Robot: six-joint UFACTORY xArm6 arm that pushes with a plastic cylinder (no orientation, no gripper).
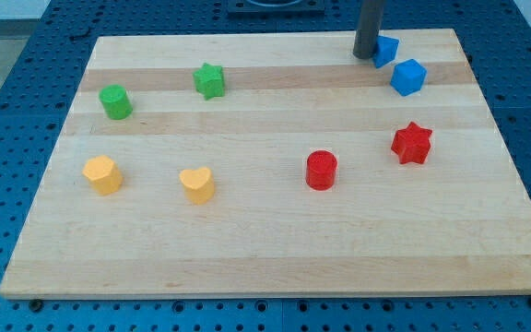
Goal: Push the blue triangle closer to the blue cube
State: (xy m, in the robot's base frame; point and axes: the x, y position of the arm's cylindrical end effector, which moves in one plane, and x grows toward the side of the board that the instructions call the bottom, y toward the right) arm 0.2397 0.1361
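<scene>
My tip (368, 55) sits at the view's top right, touching the left side of the blue triangle (387, 50). I have no claw, only a rod. The blue cube (408, 77) is just below the triangle, a bit to the right. The red star (411, 143) is farther down the wooden board (275, 249).

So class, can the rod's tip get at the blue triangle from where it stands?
Probably yes: my tip is already against the blue triangle on its left, nothing between them; the blue cube lies just below-right.
</scene>
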